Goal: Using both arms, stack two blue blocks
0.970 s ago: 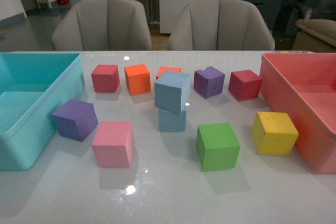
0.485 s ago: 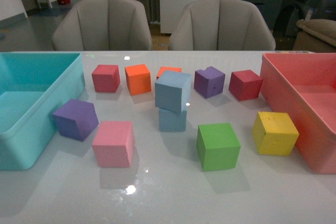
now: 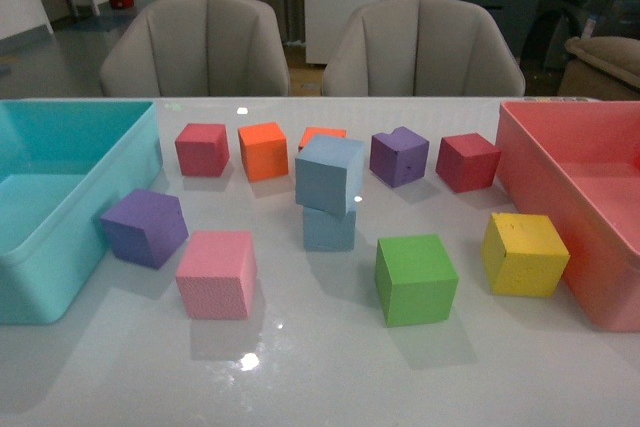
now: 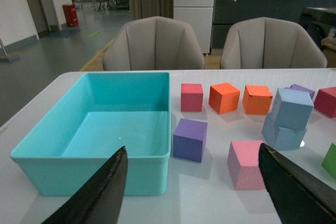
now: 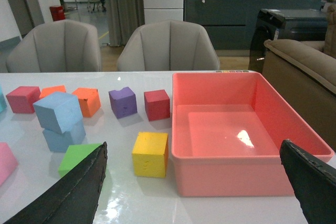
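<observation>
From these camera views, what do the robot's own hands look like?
Only the fingers show, at the edge of each wrist view. The left hand has two black, matte, broad fingers tapering to blunt tips. The right hand looks the same: black, textured fingers. No cables or markings are visible, and the front view shows neither arm.

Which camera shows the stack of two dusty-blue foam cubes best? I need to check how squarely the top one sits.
The front view: the upper blue cube sits central and close, twisted and overhanging the lower blue cube. The left wrist view shows the stack farther off, near the edge; the right wrist view shows it from the other side, small.
</observation>
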Motion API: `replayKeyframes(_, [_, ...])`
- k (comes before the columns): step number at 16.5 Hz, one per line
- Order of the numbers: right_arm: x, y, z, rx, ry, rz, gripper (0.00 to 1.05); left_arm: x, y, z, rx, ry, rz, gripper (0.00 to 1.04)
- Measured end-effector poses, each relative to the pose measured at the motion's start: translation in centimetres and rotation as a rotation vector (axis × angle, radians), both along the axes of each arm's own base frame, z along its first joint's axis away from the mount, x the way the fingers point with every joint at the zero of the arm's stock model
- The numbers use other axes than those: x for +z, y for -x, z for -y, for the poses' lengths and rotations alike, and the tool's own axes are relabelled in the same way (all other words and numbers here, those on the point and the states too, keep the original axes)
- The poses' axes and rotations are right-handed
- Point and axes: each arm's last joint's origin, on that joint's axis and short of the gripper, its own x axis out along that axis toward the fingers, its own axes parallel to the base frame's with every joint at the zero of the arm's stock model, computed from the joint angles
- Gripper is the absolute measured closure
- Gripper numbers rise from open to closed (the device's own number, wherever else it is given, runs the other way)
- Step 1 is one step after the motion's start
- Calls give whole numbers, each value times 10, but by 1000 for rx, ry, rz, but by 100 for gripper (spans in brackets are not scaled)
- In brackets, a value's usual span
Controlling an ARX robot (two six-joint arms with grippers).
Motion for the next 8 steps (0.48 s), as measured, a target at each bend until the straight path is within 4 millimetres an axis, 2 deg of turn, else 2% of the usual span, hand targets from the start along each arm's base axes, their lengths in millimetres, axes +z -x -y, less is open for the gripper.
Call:
replayKeyframes(2, [0,0,0,0,0,0,6,0,0,0,0,0,0,7])
replayKeyframes(8, [0,0,0,0,0,0,6,0,0,0,0,-3,0,7])
